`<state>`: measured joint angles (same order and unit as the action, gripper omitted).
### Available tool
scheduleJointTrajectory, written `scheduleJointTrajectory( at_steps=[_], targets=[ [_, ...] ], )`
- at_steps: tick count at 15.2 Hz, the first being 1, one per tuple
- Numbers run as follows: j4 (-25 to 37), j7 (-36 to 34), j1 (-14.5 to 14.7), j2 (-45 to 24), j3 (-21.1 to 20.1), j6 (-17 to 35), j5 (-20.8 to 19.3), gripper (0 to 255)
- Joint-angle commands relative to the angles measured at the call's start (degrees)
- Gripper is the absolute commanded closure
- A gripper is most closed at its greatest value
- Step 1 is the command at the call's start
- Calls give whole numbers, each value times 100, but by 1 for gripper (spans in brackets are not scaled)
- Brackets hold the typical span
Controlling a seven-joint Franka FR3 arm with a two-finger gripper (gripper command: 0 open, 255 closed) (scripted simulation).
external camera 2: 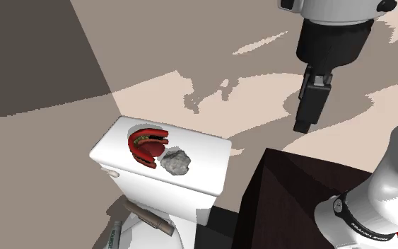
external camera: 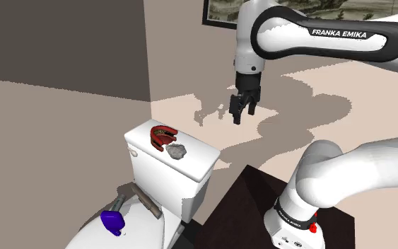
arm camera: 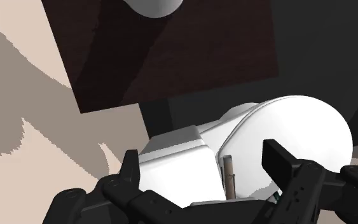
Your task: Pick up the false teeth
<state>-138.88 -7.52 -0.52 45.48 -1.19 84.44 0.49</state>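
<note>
The false teeth point(external camera: 163, 136) point(external camera 2: 148, 146) are a red, curved set lying on the white toilet tank lid point(external camera: 199, 160) point(external camera 2: 206, 151), beside a grey stone point(external camera: 177, 150) point(external camera 2: 177, 163). My black gripper point(external camera: 242, 114) point(external camera 2: 302, 124) hangs in the air above the floor, well off to the shoulder view's right of the tank and higher than it. In the wrist view the gripper point(arm camera: 203, 160) is open, its fingers standing apart with nothing between them, and it looks down on the white toilet point(arm camera: 285, 127).
The dark stand point(external camera: 243, 201) point(external camera 2: 289, 184) point(arm camera: 171, 51) sits close beside the toilet. A blue object point(external camera: 112, 221) and a brown stick point(external camera: 145, 200) point(arm camera: 229, 176) lie on the toilet's lower part. A framed picture point(external camera: 222, 13) hangs on the wall behind the arm.
</note>
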Motion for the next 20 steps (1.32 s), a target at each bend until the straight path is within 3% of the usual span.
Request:
scheduleJointTrajectory(
  at_steps=[1, 10, 20],
  targets=[
    [0, 0, 0, 0, 0, 0, 0, 0],
    [404, -229, 10, -1840, -163, 1488, 106, 0],
    [1592, -485, 13, -4047, -293, 2565, 78, 0]
  ],
)
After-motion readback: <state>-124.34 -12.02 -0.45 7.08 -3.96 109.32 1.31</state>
